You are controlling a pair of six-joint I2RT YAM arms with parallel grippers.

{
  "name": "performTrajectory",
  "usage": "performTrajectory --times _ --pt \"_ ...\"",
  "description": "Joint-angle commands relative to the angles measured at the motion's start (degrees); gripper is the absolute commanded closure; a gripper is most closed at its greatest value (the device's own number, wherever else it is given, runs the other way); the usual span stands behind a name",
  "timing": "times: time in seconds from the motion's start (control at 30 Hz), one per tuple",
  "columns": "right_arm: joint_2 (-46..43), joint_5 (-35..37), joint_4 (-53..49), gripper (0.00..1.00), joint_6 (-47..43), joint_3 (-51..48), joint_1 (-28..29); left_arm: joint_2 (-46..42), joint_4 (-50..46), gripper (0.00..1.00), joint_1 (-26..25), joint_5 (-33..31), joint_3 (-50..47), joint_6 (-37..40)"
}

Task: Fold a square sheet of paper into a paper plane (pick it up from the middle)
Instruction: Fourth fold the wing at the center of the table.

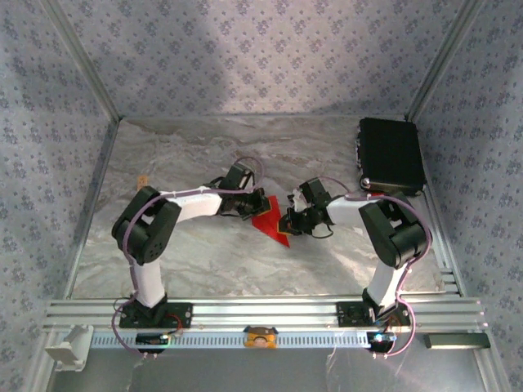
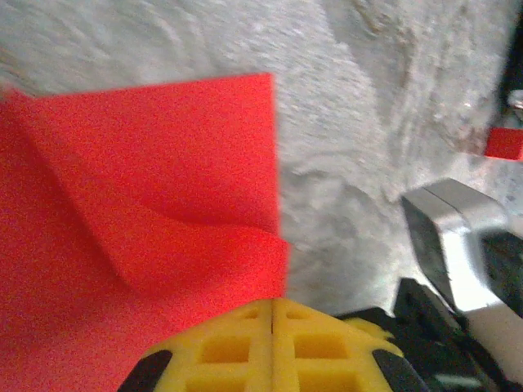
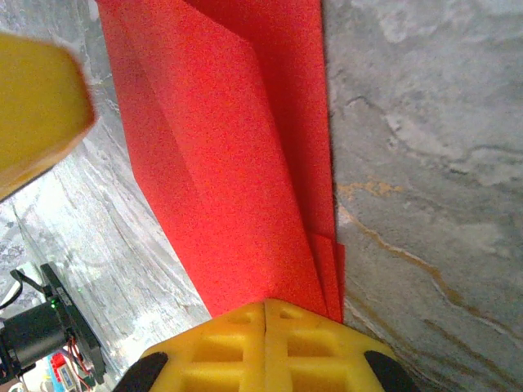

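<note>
The left fingers (image 2: 237, 347) are pressed fully together, their yellow pads meeting at a seam, empty above the square sheet of paper (image 2: 147, 204), which is creased and bulges up in a soft fold. The right fingers (image 3: 229, 343) are closed tight on the layered edge of the folded red sheet (image 3: 237, 147). It lies mid-counter (image 1: 204, 253) between both arms (image 1: 271, 222).

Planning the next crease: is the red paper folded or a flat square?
Folded. The red paper shows overlapping layers and crease lines in both wrist views.
</note>
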Motion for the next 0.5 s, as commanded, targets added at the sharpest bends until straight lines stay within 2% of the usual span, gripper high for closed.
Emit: performTrajectory --times 0.0,0.17,0.33,0.47 --pt "1.43 4.28 -6.55 1.00 0.60 -3.00 -0.39 -0.20 -1.99 1.00 -1.76 0.52 0.29 0.18" --pt "1.25 4.55 -6.06 1.00 0.85 -3.50 -0.56 3.53 2.65 1.00 -1.92 4.70 -2.03 -2.41" --pt "1.29 4.62 -5.85 1.00 0.98 -3.88 -0.80 6.57 6.73 1.00 -1.21 5.97 -3.11 -4.80" --pt "1.60 4.61 -6.35 1.00 0.69 -3.87 -0.89 5.80 2.76 1.00 -0.66 2.37 -2.20 -4.13"
